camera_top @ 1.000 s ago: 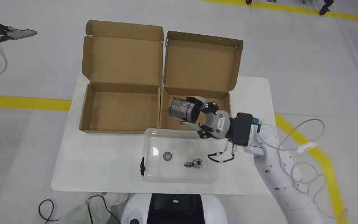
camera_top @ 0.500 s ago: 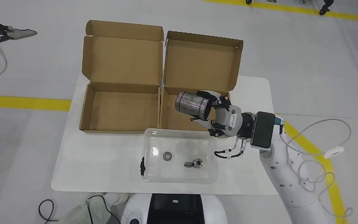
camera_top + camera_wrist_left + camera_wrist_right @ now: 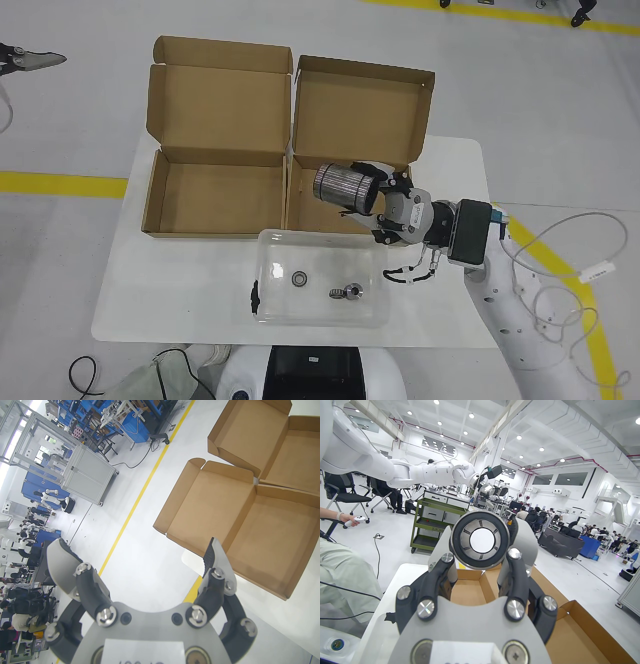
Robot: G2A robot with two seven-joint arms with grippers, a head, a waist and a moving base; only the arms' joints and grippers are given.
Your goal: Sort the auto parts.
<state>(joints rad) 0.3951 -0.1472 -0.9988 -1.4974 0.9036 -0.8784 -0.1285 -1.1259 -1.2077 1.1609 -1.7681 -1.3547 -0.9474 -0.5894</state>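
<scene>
Right tool (image 3: 372, 197) clamps one end of the ridged metal cylinder (image 3: 343, 186), holding it sideways above the right cardboard box (image 3: 312, 218) on the worktop (image 3: 450, 180). Gripped so far off-centre, the heavy part may pivot or slip, striking the box wall or the clear tray (image 3: 270, 300) alongside.

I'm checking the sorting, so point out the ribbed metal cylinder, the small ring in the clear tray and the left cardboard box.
ribbed metal cylinder (image 3: 340, 187), top view, on its ribbed side wall.
small ring (image 3: 298, 277), top view, on the ring's metal face.
left cardboard box (image 3: 215, 198), top view, on its bare floor.
</scene>
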